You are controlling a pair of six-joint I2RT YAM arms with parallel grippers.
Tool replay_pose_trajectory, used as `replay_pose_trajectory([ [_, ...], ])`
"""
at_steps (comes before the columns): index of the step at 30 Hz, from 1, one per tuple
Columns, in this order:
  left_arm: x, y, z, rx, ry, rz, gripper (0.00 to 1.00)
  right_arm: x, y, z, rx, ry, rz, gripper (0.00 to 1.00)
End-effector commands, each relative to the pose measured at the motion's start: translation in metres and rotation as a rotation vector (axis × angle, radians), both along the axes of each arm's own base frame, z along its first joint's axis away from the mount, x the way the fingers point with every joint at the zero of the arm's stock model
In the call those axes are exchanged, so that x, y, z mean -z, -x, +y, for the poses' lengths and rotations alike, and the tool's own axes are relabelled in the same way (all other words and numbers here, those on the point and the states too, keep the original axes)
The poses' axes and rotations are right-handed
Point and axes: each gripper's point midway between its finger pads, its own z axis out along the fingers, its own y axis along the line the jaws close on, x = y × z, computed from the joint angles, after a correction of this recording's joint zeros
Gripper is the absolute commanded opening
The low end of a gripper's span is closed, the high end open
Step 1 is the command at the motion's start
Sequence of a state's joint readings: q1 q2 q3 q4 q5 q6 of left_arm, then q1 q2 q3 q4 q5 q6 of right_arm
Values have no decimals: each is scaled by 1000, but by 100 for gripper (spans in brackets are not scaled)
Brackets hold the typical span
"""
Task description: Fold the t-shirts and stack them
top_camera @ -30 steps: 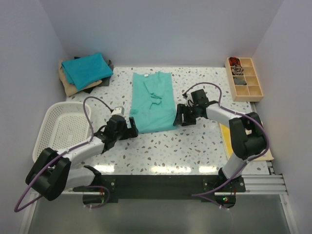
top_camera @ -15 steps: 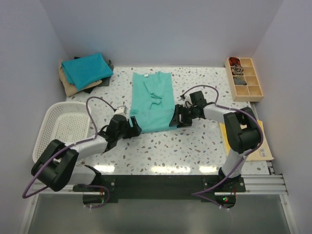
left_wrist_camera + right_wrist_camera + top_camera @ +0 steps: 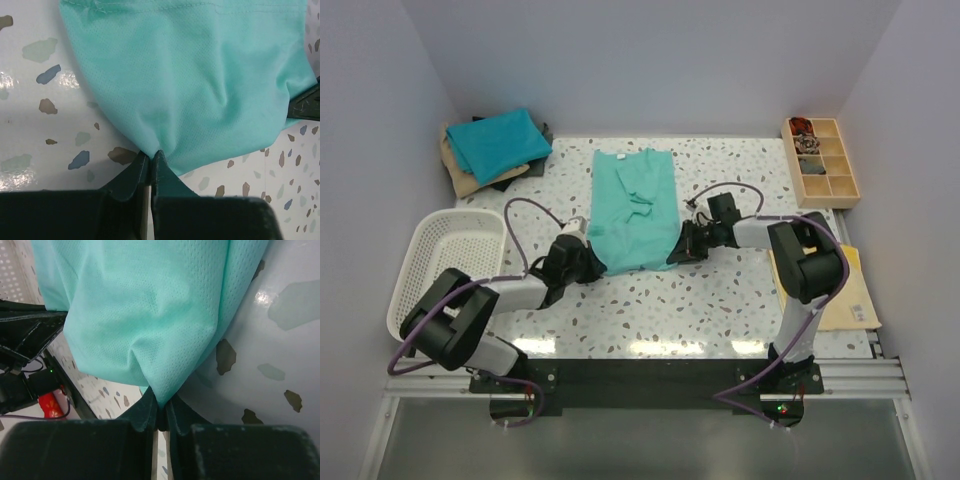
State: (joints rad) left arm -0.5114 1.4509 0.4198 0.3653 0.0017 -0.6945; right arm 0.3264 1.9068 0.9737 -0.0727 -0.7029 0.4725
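Overhead: one sea-green t-shirt (image 3: 632, 205) lies mid-desk (image 3: 720, 300), its two near hem corners pinched, presumably so both can rise together for a fold. One folded stack (image 3: 498, 142) waits at the far left.
Left wrist: left pincer (image 3: 150, 161) clamped on cloth.
Right wrist: right pincer (image 3: 161, 411) likewise clamped.

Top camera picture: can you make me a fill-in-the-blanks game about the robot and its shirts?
The left hand is ____ on a near corner of the sea-green t-shirt.
The right hand pinches the same ____.
The white mesh basket is on the robot's ____ side.
The teal-blue t-shirt lies on ____ of the folded pile.
Missing words: shut, t-shirt, left, top.
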Motion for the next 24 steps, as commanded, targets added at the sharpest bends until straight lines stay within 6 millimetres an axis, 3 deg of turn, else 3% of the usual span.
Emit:
replay_pose_trajectory([
  [1, -1, 10, 1, 34, -8, 21, 0, -1, 9, 0, -13, -12, -13, 4],
  [5, -1, 33, 5, 57, -20, 67, 0, -6, 26, -10, -7, 28, -8, 1],
  [12, -16, 81, -11, 130, -11, 96, 0, -9, 90, -28, -28, 84, 30, 1],
  [13, -13, 95, -14, 161, -27, 127, 0, -18, 95, -27, -32, 75, 8, 1],
  [16, -14, 116, -18, 183, -7, 163, 0, -20, 123, -27, -47, 90, 28, 1],
  [18, -21, 125, -21, 192, 19, 166, 0, -34, 137, -26, -57, 75, -2, 2],
  [21, -33, 124, -18, 164, -4, 131, 0, -58, 137, -28, -31, 58, -76, 4],
  [23, -42, 113, -15, 138, -26, 85, 0, -65, 130, -32, -11, 88, -115, 5],
  [24, -56, 102, -17, 119, -28, 43, 0, -77, 122, -30, -11, 80, -155, 5],
])
